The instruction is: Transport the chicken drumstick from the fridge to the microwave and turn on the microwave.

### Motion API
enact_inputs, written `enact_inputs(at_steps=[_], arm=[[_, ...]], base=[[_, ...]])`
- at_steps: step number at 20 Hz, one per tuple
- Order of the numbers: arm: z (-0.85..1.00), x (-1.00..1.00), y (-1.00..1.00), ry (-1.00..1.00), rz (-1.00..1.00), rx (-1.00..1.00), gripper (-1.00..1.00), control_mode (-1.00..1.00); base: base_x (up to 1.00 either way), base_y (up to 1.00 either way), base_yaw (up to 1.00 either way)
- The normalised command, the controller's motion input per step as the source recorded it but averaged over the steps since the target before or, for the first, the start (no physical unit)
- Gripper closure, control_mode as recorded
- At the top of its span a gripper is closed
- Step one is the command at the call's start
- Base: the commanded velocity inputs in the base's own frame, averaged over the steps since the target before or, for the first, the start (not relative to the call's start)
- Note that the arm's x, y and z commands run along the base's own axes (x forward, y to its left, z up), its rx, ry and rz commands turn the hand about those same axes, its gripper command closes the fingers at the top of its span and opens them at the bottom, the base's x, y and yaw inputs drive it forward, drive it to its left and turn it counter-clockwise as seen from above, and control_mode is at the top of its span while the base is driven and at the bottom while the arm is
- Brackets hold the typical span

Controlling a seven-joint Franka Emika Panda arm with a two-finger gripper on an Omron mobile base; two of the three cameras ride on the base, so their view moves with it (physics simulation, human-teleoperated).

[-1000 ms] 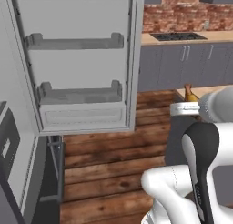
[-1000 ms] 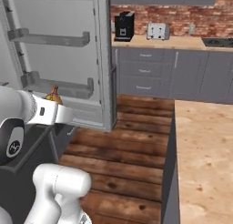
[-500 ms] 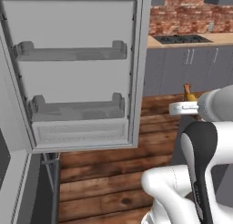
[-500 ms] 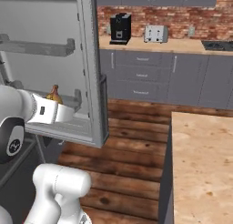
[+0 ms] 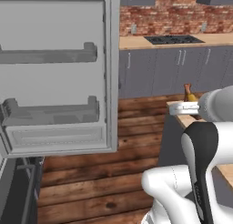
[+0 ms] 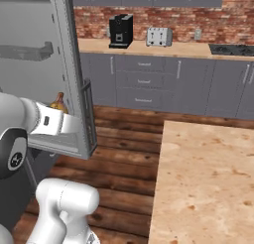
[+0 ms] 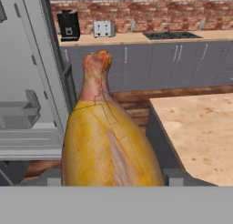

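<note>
The fridge (image 5: 59,77) stands with its thick grey door swung wide, and the door's inner face shows two grey rail shelves and a shallow tray along the bottom; nothing can be made out sitting in any of them. In the right base view the same door (image 6: 59,74) is seen at an angle, just beside the arm. The chicken drumstick (image 7: 107,136) is out of the fridge and carried by the hand (image 5: 187,108): in the hand view it stands upright and close to the camera, its broad golden-yellow body low and its narrow pinkish-brown end pointing up. From the left base view only the drumstick's (image 5: 188,93) thin end and a bit of yellow show above the white wrist; from the right base view its (image 6: 58,103) tip pokes up behind the forearm in the same way. The hand (image 6: 67,123) is pinching the drumstick, and in the hand view the fingers show low down on either side of the meat, standing wide apart. A pale wood-topped kitchen counter (image 6: 208,183) lies to the right of the arm, over a plank floor (image 5: 91,182). On the far worktop (image 6: 149,47) under the brick wall sit a black coffee machine (image 6: 120,30) and a pale toaster (image 6: 158,37), with a dark hob (image 5: 173,39) further along. No writing or label is readable anywhere.
</note>
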Motion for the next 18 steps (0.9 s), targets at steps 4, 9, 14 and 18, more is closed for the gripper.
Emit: enact_inputs(at_steps=[4, 9, 14, 18], arm=[[0.0, 0.0, 0.0, 0.0, 0.0, 0.0, 1.0, 1.0], [0.0, 0.0, 0.0, 0.0, 0.0, 0.0, 1.0, 1.0], [0.0, 0.0, 0.0, 0.0, 0.0, 0.0, 1.0, 1.0], [0.0, 0.0, 0.0, 0.0, 0.0, 0.0, 1.0, 1.0]], base=[[0.42, -0.41, 0.0], [0.61, -0.19, 0.0], [0.67, -0.14, 0.0], [0.6, -0.27, 0.0]])
